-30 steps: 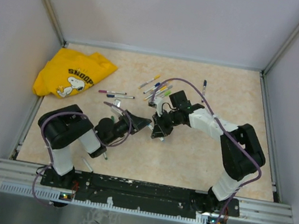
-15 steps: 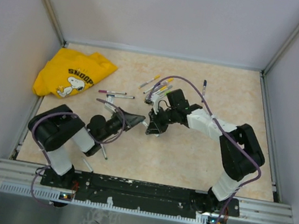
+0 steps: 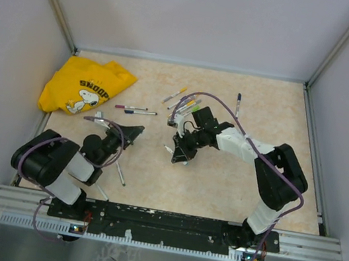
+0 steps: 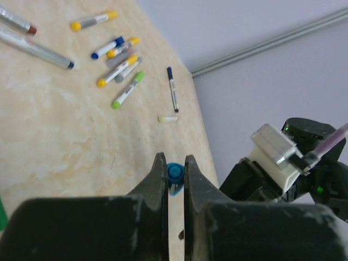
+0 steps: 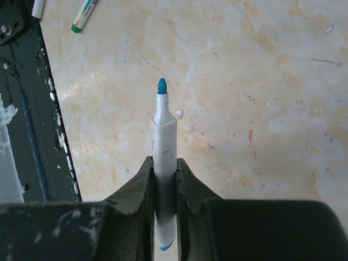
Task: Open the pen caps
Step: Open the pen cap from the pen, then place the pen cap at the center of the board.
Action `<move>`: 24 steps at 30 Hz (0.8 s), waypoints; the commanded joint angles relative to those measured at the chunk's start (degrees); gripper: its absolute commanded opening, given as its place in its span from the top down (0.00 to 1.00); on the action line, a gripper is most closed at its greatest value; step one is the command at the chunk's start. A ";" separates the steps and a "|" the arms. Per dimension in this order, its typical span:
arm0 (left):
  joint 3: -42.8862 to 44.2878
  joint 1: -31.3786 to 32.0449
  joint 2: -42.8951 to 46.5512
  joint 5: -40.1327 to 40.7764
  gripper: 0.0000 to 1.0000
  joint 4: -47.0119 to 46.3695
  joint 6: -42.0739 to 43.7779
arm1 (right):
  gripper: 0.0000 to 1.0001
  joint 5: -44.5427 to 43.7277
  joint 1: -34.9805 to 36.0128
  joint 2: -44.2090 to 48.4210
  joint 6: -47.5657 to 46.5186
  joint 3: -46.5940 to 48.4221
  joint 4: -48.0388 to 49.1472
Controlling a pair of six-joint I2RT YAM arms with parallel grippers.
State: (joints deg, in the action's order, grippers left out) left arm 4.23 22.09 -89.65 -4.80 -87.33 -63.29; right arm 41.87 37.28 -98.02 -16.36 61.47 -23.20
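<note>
A small blue pen cap (image 4: 175, 173) is pinched at the tips of my left gripper (image 4: 174, 163), which is shut on it and held above the table. In the top view the left gripper (image 3: 136, 129) sits left of centre, apart from the right gripper (image 3: 180, 153). My right gripper (image 5: 164, 163) is shut on a white pen barrel (image 5: 164, 136). The barrel's bare blue tip (image 5: 162, 84) points out over the table. Several capped pens (image 3: 183, 102) lie in a cluster behind the right gripper.
A yellow Snoopy shirt (image 3: 85, 85) lies at the back left. Two pens (image 3: 134, 108) lie beside it, and a dark blue pen (image 3: 238, 101) lies at the back right. A loose pen (image 3: 119, 173) rests near the left arm. A green-ended pen (image 5: 84, 16) lies ahead of the right gripper.
The left gripper closed on the blue cap and drew back to the left, away from the right gripper. The cap came off, so the pen's blue tip is now bare.
</note>
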 commanded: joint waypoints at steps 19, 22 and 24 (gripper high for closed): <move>28.77 1.37 14.52 7.84 1.00 83.48 18.75 | 1.00 -2.44 -3.00 5.33 -1.24 1.11 -0.44; 28.77 1.33 13.11 7.25 1.00 83.16 18.94 | 1.00 -2.40 -3.00 5.16 -1.28 1.11 -0.44; 28.73 1.40 12.36 6.85 1.00 82.62 19.12 | 1.00 -2.40 -3.00 5.12 -1.24 1.12 -0.50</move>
State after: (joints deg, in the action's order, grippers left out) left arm 31.81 23.16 -75.90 2.00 -5.98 -45.95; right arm 38.98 34.68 -94.91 -16.88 61.49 -24.56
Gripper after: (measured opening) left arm 0.082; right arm 0.130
